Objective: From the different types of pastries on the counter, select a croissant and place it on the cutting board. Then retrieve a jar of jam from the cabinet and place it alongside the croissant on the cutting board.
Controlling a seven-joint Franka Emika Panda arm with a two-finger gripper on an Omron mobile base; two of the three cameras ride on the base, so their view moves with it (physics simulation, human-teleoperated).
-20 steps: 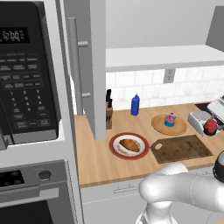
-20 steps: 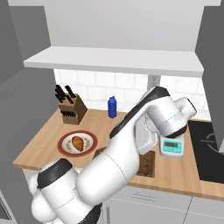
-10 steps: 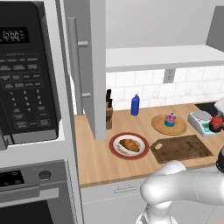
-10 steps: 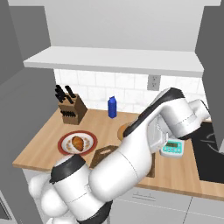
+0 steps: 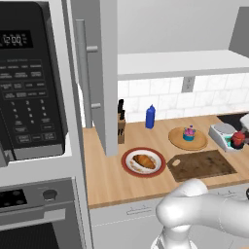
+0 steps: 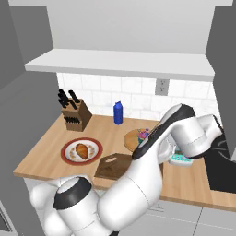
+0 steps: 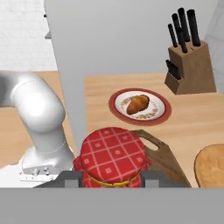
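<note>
My gripper (image 7: 111,178) is shut on the jar of jam (image 7: 113,158), a squat red jar with a red checked lid that sits between the two fingertips (image 7: 72,177). In the left base view the gripper (image 5: 239,137) holds the jar above the counter's right end, right of the cutting board (image 5: 199,164). The dark board (image 7: 162,157) lies bare just beyond the jar. The golden croissant (image 5: 144,161) (image 7: 138,104) (image 6: 82,150) rests on a red-rimmed plate (image 5: 129,168) left of the board. The cabinet door (image 5: 95,73) stands open.
A cupcake (image 5: 188,132) sits on a round wooden plate (image 5: 176,138) behind the board. A blue bottle (image 5: 150,116) and a knife block (image 5: 120,127) stand by the backsplash. A small scale (image 5: 220,135) lies near the gripper. A microwave (image 5: 29,82) hangs at the left.
The arm's upper links have swung to the right in the right base view. The jar in the gripper has shifted slightly right above the counter's right end.
</note>
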